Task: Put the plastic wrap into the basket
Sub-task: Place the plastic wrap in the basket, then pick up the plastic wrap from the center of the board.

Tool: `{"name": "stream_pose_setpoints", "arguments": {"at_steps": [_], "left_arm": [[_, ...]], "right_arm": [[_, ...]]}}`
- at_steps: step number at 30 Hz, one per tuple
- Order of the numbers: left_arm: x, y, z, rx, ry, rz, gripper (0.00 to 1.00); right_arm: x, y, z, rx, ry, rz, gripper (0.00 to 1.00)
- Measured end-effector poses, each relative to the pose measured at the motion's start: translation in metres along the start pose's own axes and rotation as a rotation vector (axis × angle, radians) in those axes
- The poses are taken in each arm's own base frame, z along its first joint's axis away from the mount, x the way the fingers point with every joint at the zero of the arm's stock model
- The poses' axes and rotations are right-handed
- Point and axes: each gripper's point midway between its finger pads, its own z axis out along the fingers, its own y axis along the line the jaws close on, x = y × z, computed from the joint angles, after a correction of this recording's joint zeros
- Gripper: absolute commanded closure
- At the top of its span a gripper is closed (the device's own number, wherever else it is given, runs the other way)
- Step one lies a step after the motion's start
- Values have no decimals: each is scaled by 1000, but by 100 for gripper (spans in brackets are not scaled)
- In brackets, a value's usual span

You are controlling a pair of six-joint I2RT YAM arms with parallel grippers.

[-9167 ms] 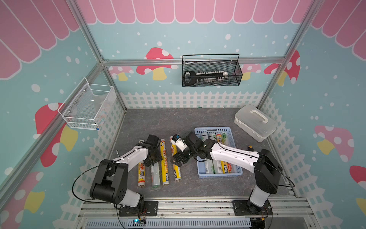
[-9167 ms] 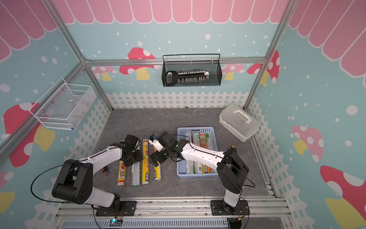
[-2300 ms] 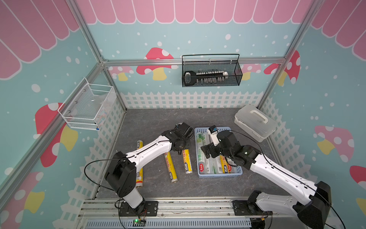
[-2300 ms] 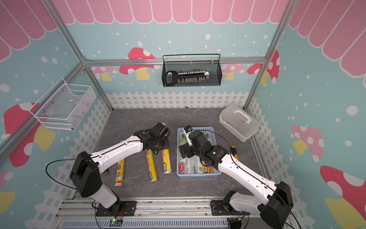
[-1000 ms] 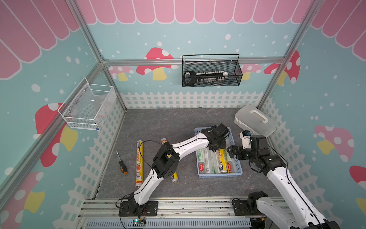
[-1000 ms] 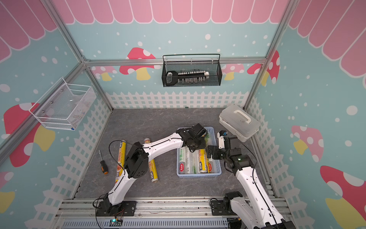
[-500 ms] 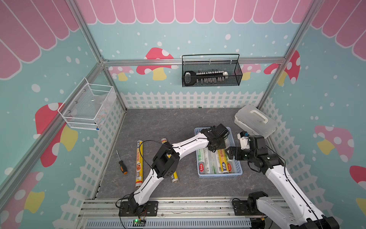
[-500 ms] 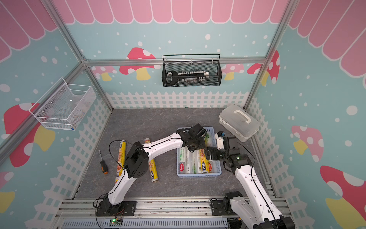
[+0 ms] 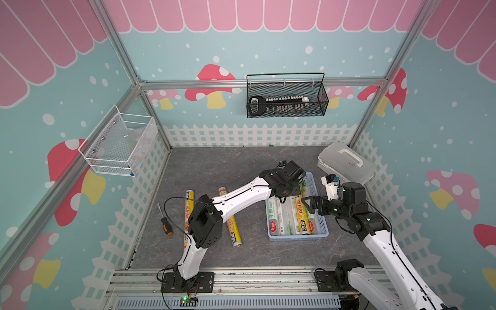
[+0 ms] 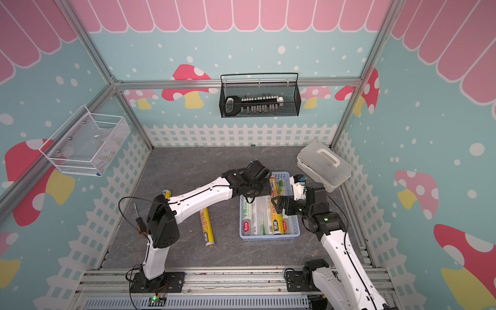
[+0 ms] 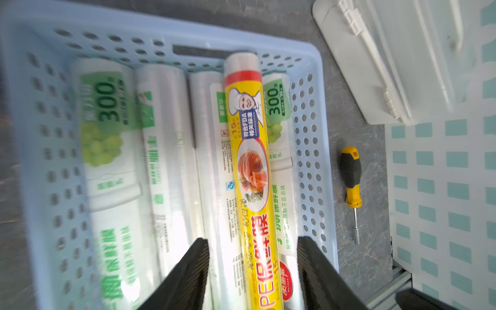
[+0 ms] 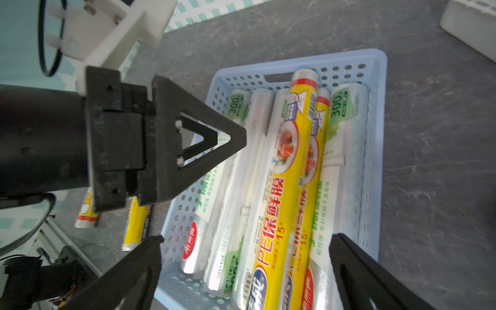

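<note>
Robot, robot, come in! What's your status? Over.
Left tool open, astride yellow roll lying in basket. Right tool open over basket. Two rolls outside on table, orange screwdriver nearby.

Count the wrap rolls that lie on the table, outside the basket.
2. One roll lies beside the screwdriver, partly behind the left arm. The other roll lies nearer the basket, crossed by that arm. The arm may hide more.

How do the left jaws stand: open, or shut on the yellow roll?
Open. In the left wrist view, gaps show either side of the yellow roll, which lies in the basket.
</note>
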Motion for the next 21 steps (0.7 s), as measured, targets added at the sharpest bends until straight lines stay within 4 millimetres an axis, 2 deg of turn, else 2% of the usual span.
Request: {"name": "stream_pose_setpoints", "arguments": {"at_steps": [2, 4, 6, 8, 10, 14, 16, 21], "left_arm": [[-9, 12, -25, -18, -61, 13, 44], [-15, 33, -45, -59, -123, 15, 44], [-19, 63, -61, -119, -177, 4, 42], [-19, 102, -74, -183, -222, -21, 35], [-16, 141, -86, -238, -252, -60, 29], [-8, 212, -108, -324, -310, -152, 9], [-3, 235, -117, -344, -328, -180, 1], [8, 278, -127, -381, -341, -241, 1]], "right_arm": [[-5, 10, 2, -44, -14, -7, 0], [-5, 20, 6, -79, -10, -25, 1], [1, 34, 14, -115, 21, -52, 0], [7, 51, 25, -141, 69, -94, 1], [11, 68, 36, -161, 109, -139, 1], [12, 96, 57, -176, 154, -218, 0], [13, 106, 66, -173, 172, -248, 0], [21, 127, 85, -177, 210, -311, 0]]}}
